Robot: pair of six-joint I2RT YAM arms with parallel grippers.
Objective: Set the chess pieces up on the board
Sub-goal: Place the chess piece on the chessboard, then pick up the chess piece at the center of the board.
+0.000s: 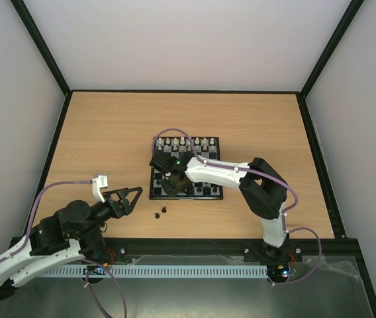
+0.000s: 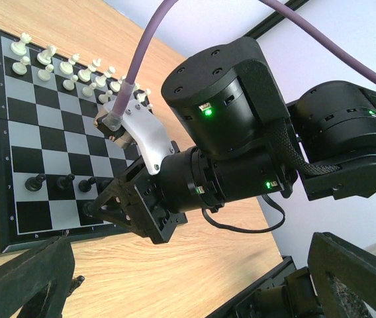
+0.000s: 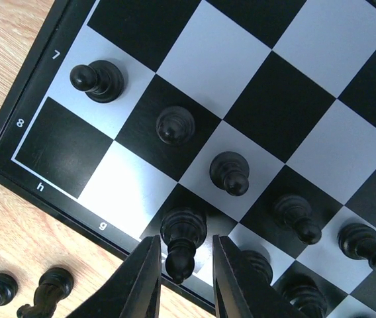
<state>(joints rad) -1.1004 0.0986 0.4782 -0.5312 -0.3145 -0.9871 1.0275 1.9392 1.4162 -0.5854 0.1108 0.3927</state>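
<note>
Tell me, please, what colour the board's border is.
Black; the board's border shows best in the right wrist view.

The left arm and right arm pair white shell links with black cylindrical joints. A lilac cable runs along each. Green lights glow on the right wrist housing beside a white bracket. The left gripper and right gripper are black and angular.
</note>
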